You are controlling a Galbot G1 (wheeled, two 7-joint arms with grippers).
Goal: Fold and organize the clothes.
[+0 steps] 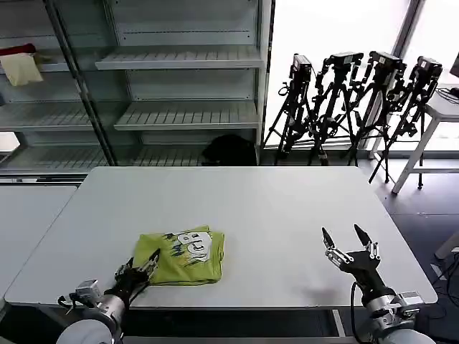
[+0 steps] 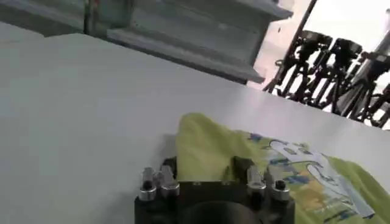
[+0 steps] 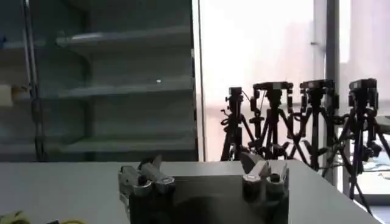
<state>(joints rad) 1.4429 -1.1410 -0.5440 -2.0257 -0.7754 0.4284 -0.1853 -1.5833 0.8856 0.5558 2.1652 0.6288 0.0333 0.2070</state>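
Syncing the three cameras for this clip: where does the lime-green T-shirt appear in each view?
Head view: T-shirt folded on the table's near left part, left gripper at its near-left corner.
Left wrist view: T-shirt just beyond the gripper, graphic up.
Right wrist view: a green sliver at the frame's edge.
Shared landmark: the tripods.

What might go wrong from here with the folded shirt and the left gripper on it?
The left gripper is at the near-left corner of the folded T-shirt; pulling back may drag that corner and undo the fold. The shirt lies close to the table's near edge, so a tug could slide it off. The right gripper hovers open, apart from it.
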